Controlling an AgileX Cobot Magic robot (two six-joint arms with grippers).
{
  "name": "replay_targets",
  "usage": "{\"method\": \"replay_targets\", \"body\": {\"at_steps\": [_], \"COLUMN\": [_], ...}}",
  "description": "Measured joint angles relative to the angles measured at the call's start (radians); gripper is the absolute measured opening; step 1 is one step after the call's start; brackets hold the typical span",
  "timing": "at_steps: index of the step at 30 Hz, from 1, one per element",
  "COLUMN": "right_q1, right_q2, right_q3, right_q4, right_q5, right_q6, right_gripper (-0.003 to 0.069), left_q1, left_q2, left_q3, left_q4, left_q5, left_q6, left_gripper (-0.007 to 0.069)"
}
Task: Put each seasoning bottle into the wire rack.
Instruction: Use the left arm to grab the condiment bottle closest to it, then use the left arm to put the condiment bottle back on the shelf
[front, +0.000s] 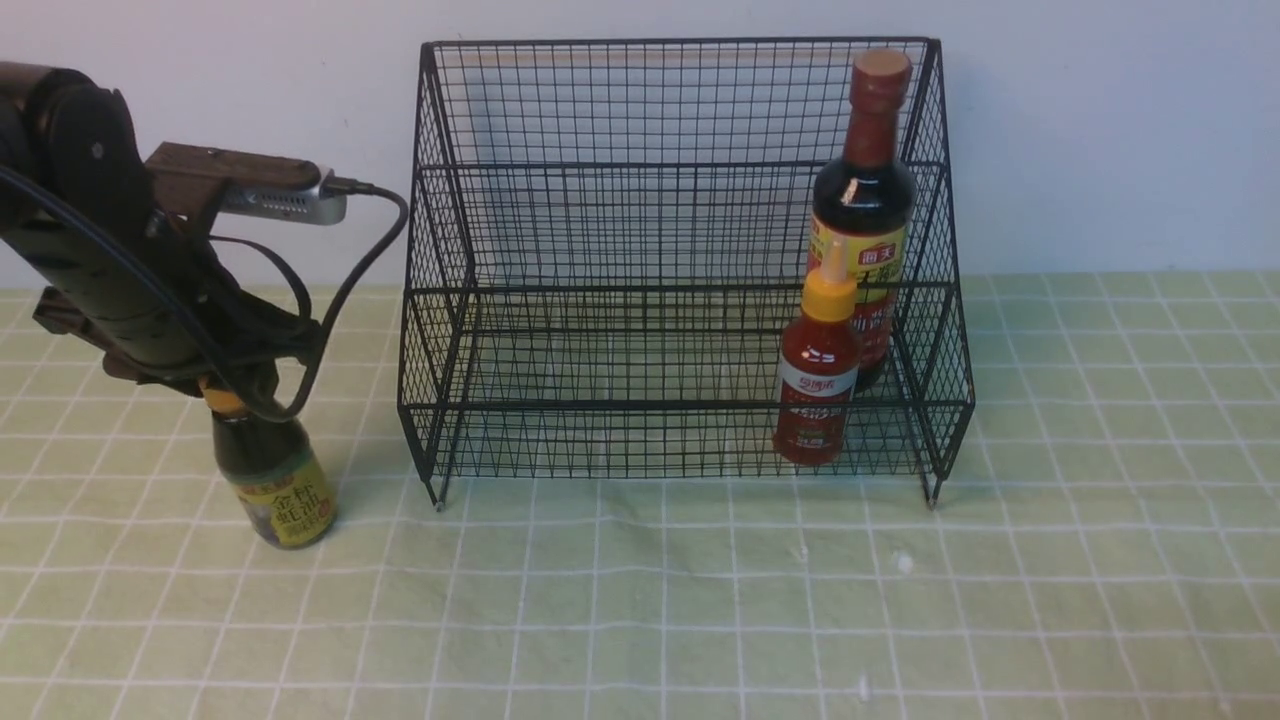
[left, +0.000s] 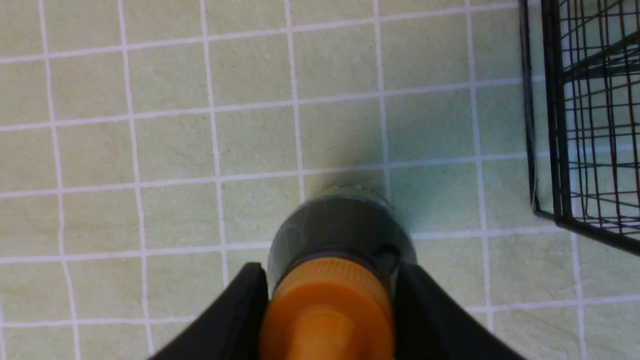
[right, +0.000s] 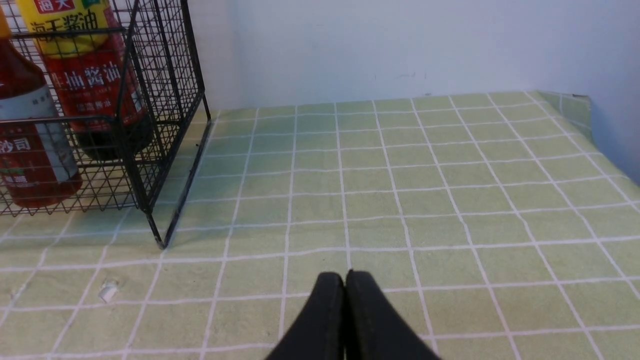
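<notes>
A squat dark bottle with a yellow label (front: 280, 480) stands on the checked cloth, left of the wire rack (front: 680, 42). My left gripper (front: 225, 395) comes down on it from above. In the left wrist view its black fingers (left: 250, 295) press both sides of the orange cap, so the left gripper (left: 330, 272) is shut on the squat bottle (left: 345, 225). The tall dark bottle (front: 865, 200) stands on the rack's floor at the right. The small red bottle (front: 818, 380) stands on the same floor in front of it. My right gripper (right: 345, 280) is shut and empty over the cloth.
The rack's corner (left: 555, 150) is close beside the held bottle. The right wrist view shows the rack's leg and side (right: 150, 200), with the tall bottle (right: 90, 75) and red bottle (right: 30, 150) behind the mesh. A wall rises behind the table.
</notes>
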Motion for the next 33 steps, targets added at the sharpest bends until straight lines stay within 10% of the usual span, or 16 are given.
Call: {"method": "replay_targets", "body": {"at_steps": [17, 33], "right_q1": [0.0, 0.0], "right_q2": [0.0, 0.0], "right_q3": [0.0, 0.0], "right_q4": [0.0, 0.0], "right_q5": [0.0, 0.0], "right_q6": [0.0, 0.0], "right_gripper": [-0.0015, -0.0015], "left_q1": [-0.063, -0.279], "left_q2": [-0.178, -0.057], "left_q3": [-0.407, -0.489], "left_q4": [-0.052, -0.102], "left_q5": [0.281, 0.204], "left_q6": [0.038, 0.063], "left_gripper": [0.0288, 0.0288]}}
